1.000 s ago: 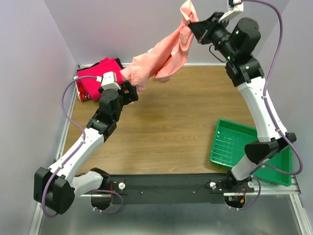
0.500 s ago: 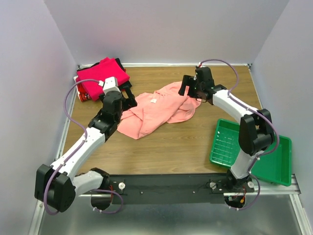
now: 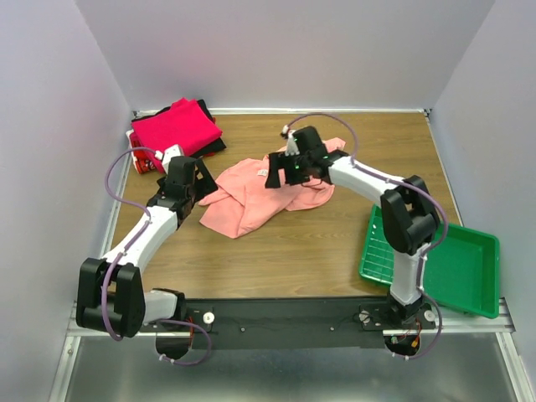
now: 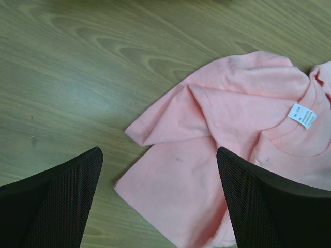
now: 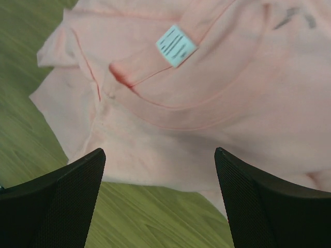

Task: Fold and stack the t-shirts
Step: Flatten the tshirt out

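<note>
Dropped, pink shirt [image 3: 244,203] now lies crumpled on bench [image 3: 318,251], long axis 8-to-2 o'clock; right jaws, spread, hang over its collar, left jaws spread at 9 o'clock.

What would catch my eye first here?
A crumpled salmon-pink t-shirt lies mid-table, the left gripper open at its left edge, the right gripper open above its collar. Folded magenta, red and black shirts sit in the far left corner; a green tray lies near right.
</note>
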